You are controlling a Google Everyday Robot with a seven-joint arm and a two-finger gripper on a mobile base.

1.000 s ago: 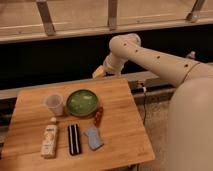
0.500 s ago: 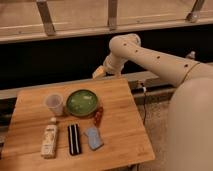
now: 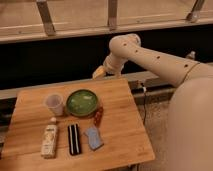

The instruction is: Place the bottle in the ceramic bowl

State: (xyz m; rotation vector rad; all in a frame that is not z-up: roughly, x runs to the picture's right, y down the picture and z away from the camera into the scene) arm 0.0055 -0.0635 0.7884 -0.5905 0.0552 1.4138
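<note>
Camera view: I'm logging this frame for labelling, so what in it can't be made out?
Gripper, beyond the table's far edge behind the ceramic bowl: only a pale tip shows past the arm.
Bottle: label markings too small to read.
Reddish item right of the bowl: too blurred to identify.
Table: front left corner cut off by the bottom edge.

bottle (image 3: pixel 49 141): cream-white, with tan and greenish label marks
bowl (image 3: pixel 81 102): green glaze, darker rim
cup (image 3: pixel 54 104): pale, translucent
bar (image 3: pixel 74 139): black
table (image 3: pixel 125 125): the light wood you see, faint plank lines
arm (image 3: pixel 150 55): cream-white
gripper (image 3: pixel 99 72): yellowish tan, above your table's far edge, against the dark band behind
</note>
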